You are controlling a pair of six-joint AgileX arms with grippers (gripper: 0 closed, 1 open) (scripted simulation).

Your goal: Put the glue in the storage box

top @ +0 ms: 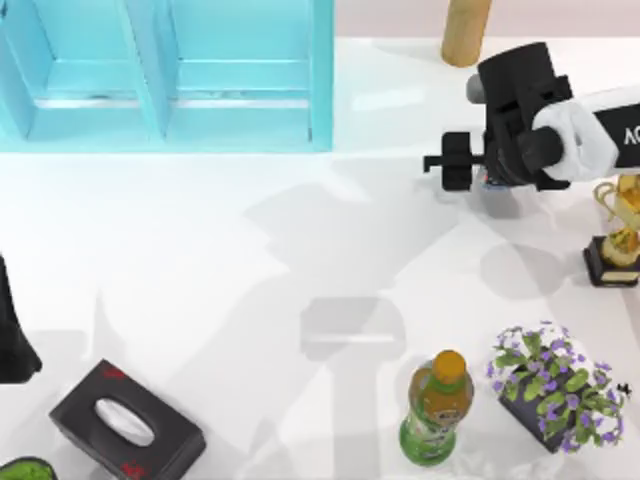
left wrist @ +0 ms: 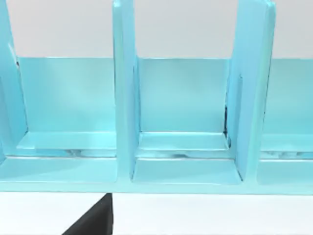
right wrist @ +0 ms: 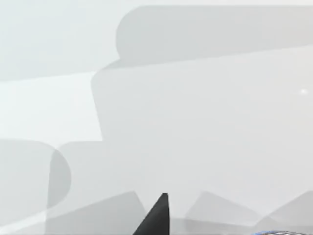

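The storage box (top: 320, 80) is a light blue open box with dividers at the table's back left; the left wrist view shows its compartments (left wrist: 124, 98) close up. My right gripper (top: 450, 162) hovers over the back right of the table, pointing left. Under its body peeks a small red-and-blue spot, seemingly the glue (top: 487, 182); whether it is held I cannot tell. A black fingertip (right wrist: 159, 215) and a bluish edge (right wrist: 279, 233) sit low in the right wrist view. My left arm (top: 12, 330) is parked at the left edge.
A green bottle with an orange cap (top: 437, 405) stands at the front right, beside a pot of purple flowers (top: 555, 385). A gold trophy (top: 615, 235) is at the right edge, a wooden cylinder (top: 465, 30) at the back, a black tissue box (top: 125, 420) front left.
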